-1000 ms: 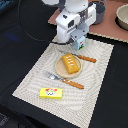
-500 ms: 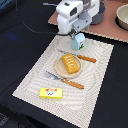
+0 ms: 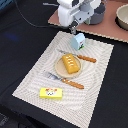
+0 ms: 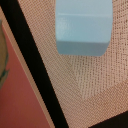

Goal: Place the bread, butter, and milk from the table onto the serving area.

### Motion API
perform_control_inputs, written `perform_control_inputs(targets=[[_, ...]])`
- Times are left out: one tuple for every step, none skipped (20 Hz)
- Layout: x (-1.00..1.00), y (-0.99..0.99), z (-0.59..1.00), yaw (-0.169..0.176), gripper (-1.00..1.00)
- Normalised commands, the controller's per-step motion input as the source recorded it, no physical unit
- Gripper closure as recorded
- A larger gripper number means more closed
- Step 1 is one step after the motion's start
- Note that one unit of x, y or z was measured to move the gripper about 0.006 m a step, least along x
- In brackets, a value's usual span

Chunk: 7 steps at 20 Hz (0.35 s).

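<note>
Three task items all lie on the serving area (image 3: 30,82) now, by my reading, so the job looks finished or nearly so. Nearest is the butter (image 3: 51,92), a flat yellow box lying at the near edge of the mat, towards the exterior view's left. It would be stiff and light, best pinched across its short width. Beyond it a fork (image 3: 64,80) with an orange handle lies just in front of the plate (image 3: 59,71), and the bread (image 3: 71,63) rests on that plate, roughly centred on the mat. A loaf like this would be light but somewhat yielding (too firm a squeeze could dent it), so a hold across its narrow middle would suit. A knife (image 3: 83,58) lies just behind the plate.

Farther still, the milk (image 3: 77,41) stands upright near the mat's far edge, its pale-blue gable top filling much of the wrist view (image 4: 82,27). A carton is light, stiff at its corners and fairly smooth; the flat side walls below the gable are where to take it.

Above and just behind the milk hangs the gripper (image 3: 74,27). It appears to be clear of the carton, and its fingers stand wide open.

Farthest, across a strip of black table (image 3: 20,40), sits the reddish-brown board (image 3: 110,30) with grey pots (image 3: 122,16).
</note>
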Motion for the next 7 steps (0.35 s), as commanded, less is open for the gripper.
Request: perform_control_inputs(targets=[[-0.26, 0.31, 0.00, -0.021, -1.00], [-0.19, 0.26, 0.00, -0.016, -1.00], [-0.13, 0.16, 0.00, -0.002, -1.00], [0.00, 0.11, -0.01, -0.005, -1.00], [0.00, 0.06, 0.00, 0.000, -1.00], [0.00, 0.06, -0.07, 0.000, -1.00], [-0.04, 0.19, -0.13, -0.027, -1.00]])
